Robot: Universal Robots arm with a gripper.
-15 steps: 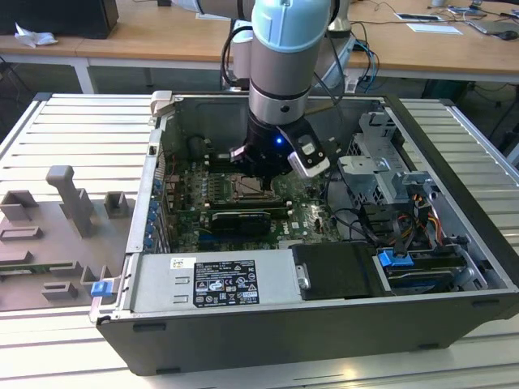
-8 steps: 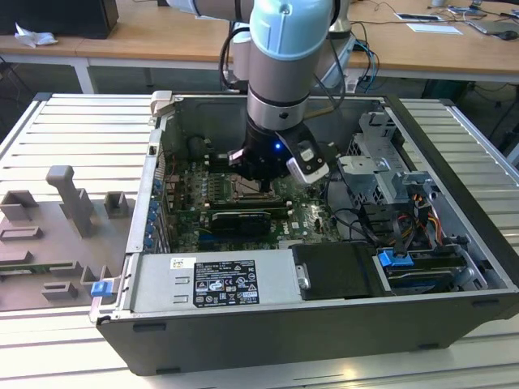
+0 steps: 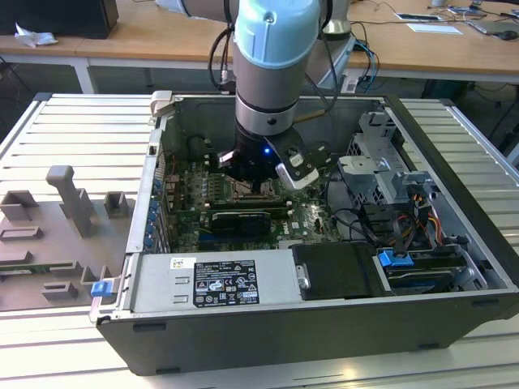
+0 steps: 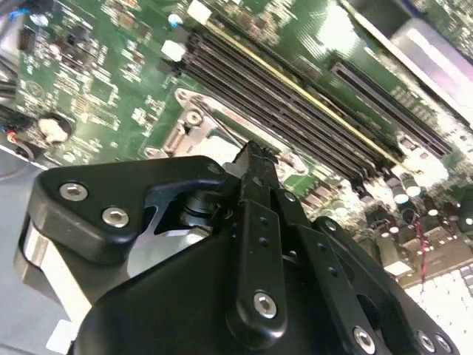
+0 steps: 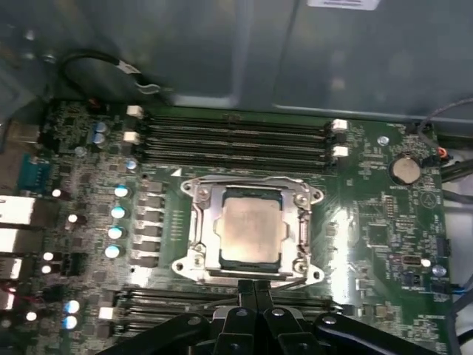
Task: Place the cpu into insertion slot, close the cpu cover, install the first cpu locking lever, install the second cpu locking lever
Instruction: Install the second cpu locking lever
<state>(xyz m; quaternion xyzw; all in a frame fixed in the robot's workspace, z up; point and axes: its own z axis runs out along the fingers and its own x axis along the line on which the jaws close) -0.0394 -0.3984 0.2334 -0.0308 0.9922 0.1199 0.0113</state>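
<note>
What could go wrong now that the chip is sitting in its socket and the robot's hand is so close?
1. The hand sits at the edge of the cpu cover; a slip might scrape the cpu.
2. The memory slots flank the socket closely, so a sideways drift could knock them.
3. Loose cables lie near the arm inside the case and might snag.

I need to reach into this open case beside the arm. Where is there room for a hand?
Free: above the flat black shroud, between the labelled power supply and the drive cage. Crowded: around the cpu, where the gripper hangs over the green motherboard, and among cables nearby.
</note>
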